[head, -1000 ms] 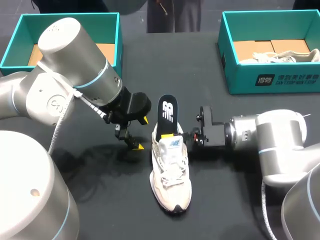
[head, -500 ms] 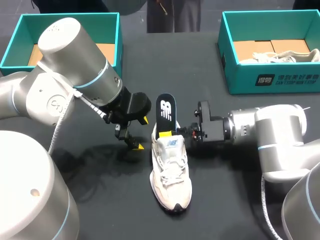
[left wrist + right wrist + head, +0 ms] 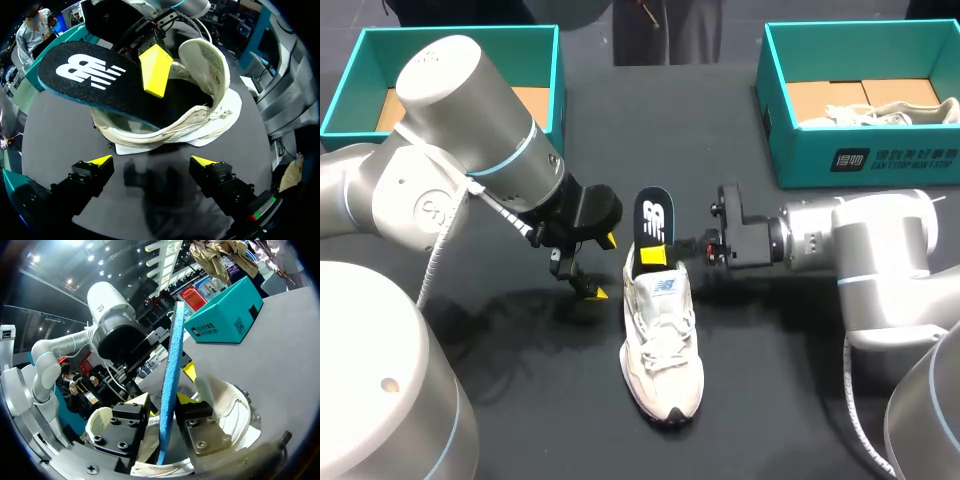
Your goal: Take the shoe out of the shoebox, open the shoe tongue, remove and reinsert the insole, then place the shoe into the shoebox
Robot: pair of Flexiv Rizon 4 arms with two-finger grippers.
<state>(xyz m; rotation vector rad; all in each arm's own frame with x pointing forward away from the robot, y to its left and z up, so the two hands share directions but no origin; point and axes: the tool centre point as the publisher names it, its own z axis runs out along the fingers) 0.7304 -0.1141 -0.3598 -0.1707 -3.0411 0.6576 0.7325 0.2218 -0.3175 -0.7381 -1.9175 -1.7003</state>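
1. Right gripper [image 3: 167,417] is closing on the insole [image 3: 170,365], which stands edge-up, likely so you can steer it through the heel opening of the shoe [image 3: 660,340].
2. Left gripper [image 3: 151,161] hangs just beside the heel, fingers apart and empty, probably ready to steady it.
3. Your head view shows the shoe on the table [image 3: 520,400] between both arms. Only the right wrist view shows the fingers not yet pressing both of the insole's faces.

White shoe [image 3: 660,345]; black insole [image 3: 653,235], blue underside; teal shoebox [image 3: 910,160]; black table [image 3: 770,400].
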